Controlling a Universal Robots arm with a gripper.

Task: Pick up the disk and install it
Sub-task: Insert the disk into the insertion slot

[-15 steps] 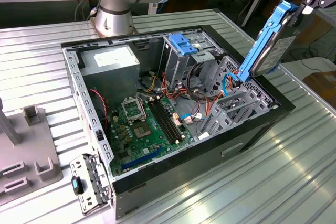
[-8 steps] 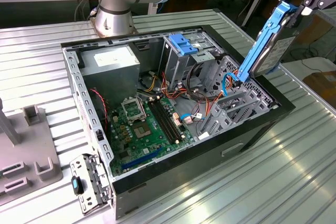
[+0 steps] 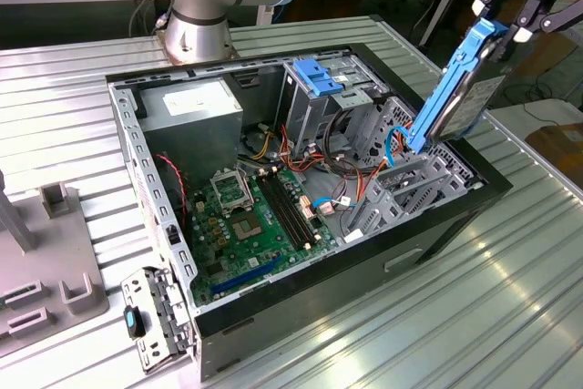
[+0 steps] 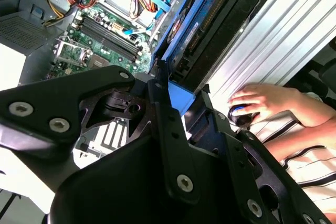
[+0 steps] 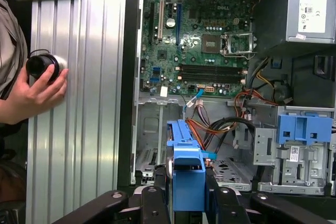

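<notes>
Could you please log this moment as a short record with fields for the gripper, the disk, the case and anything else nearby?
gripper: gripper shut on the blue carrier end of the disk
disk: disk lifted and tilted, its lower end over the metal drive bay at the exterior view's right, not seated
case: open computer case lying on a ribbed metal table, green motherboard exposed
bystander: a hand on a small black object on the table
</notes>
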